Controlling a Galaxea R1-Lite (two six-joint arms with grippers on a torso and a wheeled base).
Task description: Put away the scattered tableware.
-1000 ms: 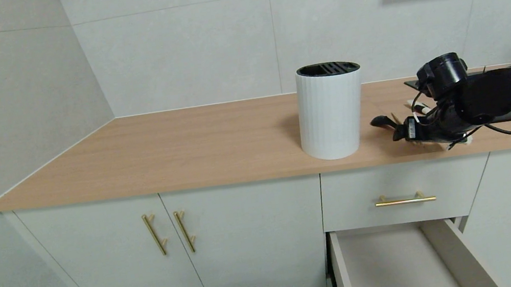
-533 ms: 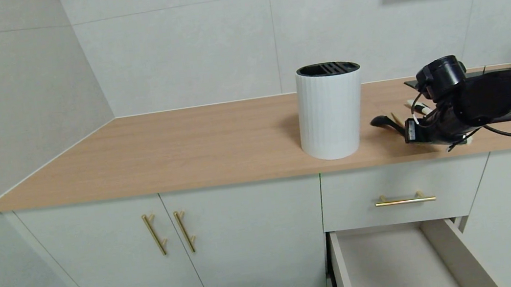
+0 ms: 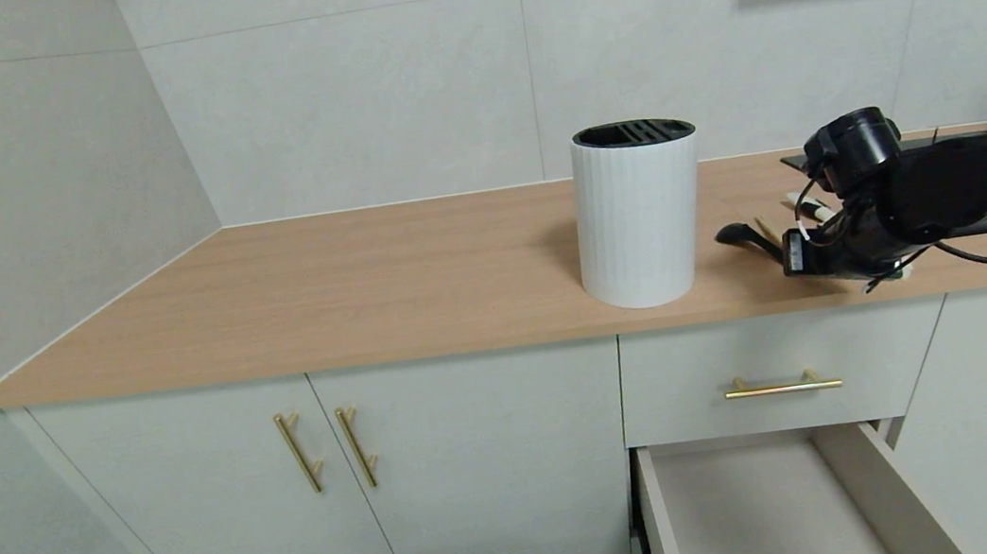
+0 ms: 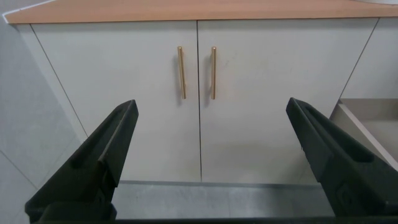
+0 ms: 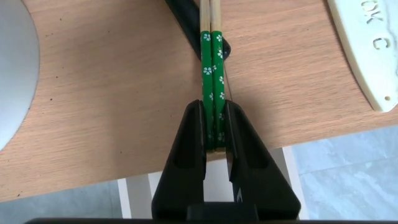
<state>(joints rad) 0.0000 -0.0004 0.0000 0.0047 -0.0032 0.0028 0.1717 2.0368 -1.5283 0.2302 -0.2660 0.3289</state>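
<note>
The right arm [image 3: 968,186] lay low at the front edge of the tabletop [image 3: 360,275]. Its jaws were narrow and clamped on the green ends of the chopsticks [image 5: 211,68], which rested on the wood near the holder [image 3: 639,220], on its right. The coming move, as I judged it, turned on the line of the sticks. Their long axis ran straight out from between the jaws and flat along the tabletop, with the far part crossing a black utensil [image 5: 180,18]. The holder's slotted mouth faced up and stood to the robot's left of them, so the sticks would probably need lifting and tipping upright before they could go in. The right arm was plainly the nearer one. The left jaws stood wide apart and empty, low before the cabinet doors [image 4: 124,93] and well apart from the tableware. Counted, there were two chopsticks held side by side, one holder, one black utensil, one white piece [image 5: 367,50] just beside the sticks that I could not identify, and one open drawer [image 3: 655,523] under the tabletop.
</note>
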